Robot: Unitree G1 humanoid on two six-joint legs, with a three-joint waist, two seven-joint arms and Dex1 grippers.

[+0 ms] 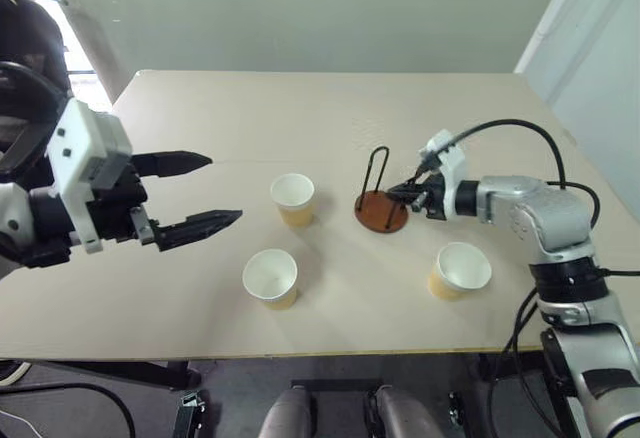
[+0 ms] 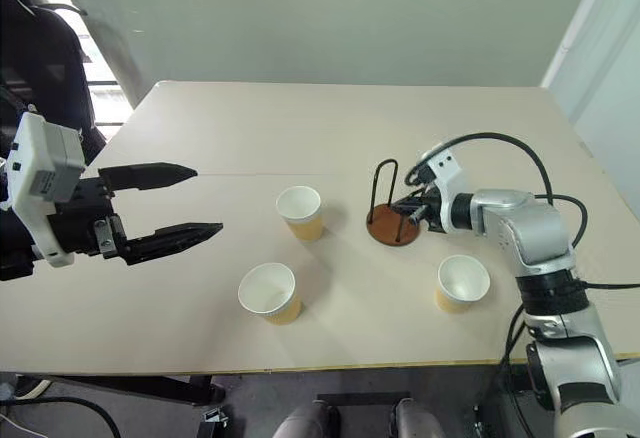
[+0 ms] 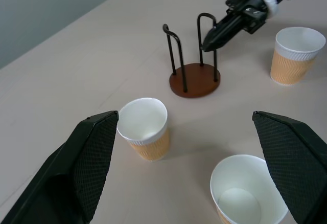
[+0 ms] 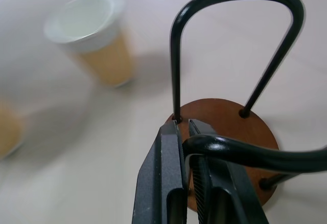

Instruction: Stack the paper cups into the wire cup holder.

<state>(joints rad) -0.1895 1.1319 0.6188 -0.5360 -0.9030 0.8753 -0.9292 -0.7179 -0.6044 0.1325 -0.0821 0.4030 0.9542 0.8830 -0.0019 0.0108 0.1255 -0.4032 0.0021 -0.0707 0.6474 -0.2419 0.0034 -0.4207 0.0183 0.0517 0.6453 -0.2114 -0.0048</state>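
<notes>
Now my right gripper (image 4: 185, 132) is clamped on the holder's (image 1: 381, 212) wire loop, steadying it; left gripper (image 1: 205, 190), spread wide, must take a cup (image 1: 292, 198).

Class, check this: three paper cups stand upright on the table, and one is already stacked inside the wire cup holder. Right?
Not quite. The three paper cups stand upright on the table, but the wire cup holder holds none, as the left eye view shows.
</notes>
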